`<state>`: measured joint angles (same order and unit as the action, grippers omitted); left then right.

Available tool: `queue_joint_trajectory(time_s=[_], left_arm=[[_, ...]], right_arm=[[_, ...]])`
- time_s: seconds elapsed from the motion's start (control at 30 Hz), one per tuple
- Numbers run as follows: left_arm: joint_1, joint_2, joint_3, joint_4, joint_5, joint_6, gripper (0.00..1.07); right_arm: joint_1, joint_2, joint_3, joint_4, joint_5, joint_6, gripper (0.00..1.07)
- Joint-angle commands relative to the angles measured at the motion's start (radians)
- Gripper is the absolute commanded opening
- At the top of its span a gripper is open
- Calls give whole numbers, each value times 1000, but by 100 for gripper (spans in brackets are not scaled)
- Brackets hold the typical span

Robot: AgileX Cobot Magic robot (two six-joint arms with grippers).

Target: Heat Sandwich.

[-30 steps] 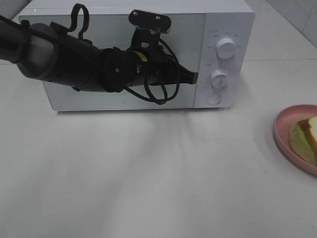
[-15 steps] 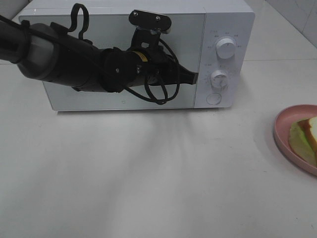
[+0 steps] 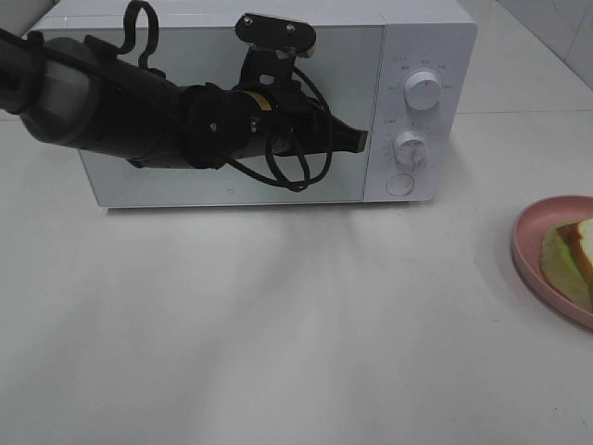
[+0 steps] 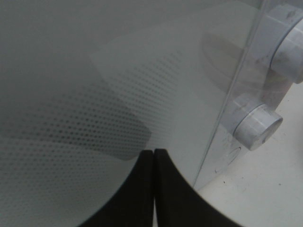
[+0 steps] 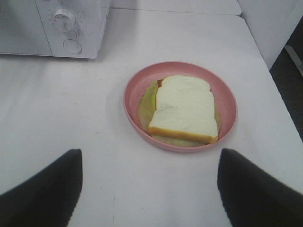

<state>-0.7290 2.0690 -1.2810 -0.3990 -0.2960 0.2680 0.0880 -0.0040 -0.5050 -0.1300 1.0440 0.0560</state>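
The sandwich (image 5: 184, 108), white bread with a tan crust over green lettuce, lies on a round pink plate (image 5: 134, 87). In the high view the plate (image 3: 530, 248) and sandwich (image 3: 576, 248) are cut off by the right edge. My right gripper (image 5: 149, 155) hovers open short of the plate, holding nothing. The white microwave (image 3: 422, 37) stands at the back with its door closed. My left gripper (image 3: 357, 140) is shut and empty, its tips (image 4: 154, 156) against the glass door (image 4: 71, 71) near the door's right edge.
The control panel carries an upper knob (image 3: 423, 91), a lower knob (image 3: 409, 146) and a round button (image 3: 400, 184). The left arm (image 3: 139, 111) and its cables lie across the door front. White tabletop (image 3: 278, 315) spreads in front of the microwave.
The left arm has shifted slightly up and to the left along the door. The plate and sandwich have not moved.
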Motion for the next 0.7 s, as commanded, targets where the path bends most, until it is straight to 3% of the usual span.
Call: queue_joint_trajectory(time_s=[0.03, 0.57, 0.7], left_arm=[[22, -45, 23, -38, -99, -1, 0], [-19, -258, 278, -38, -89, -12, 0], [-26, -308, 317, -38, 5, -13, 0]], right_arm=[[-7, -26, 1, 0, -6, -5, 76], [-7, -26, 1, 0, -6, -5, 76], [-7, -26, 1, 0, -6, -5, 76]])
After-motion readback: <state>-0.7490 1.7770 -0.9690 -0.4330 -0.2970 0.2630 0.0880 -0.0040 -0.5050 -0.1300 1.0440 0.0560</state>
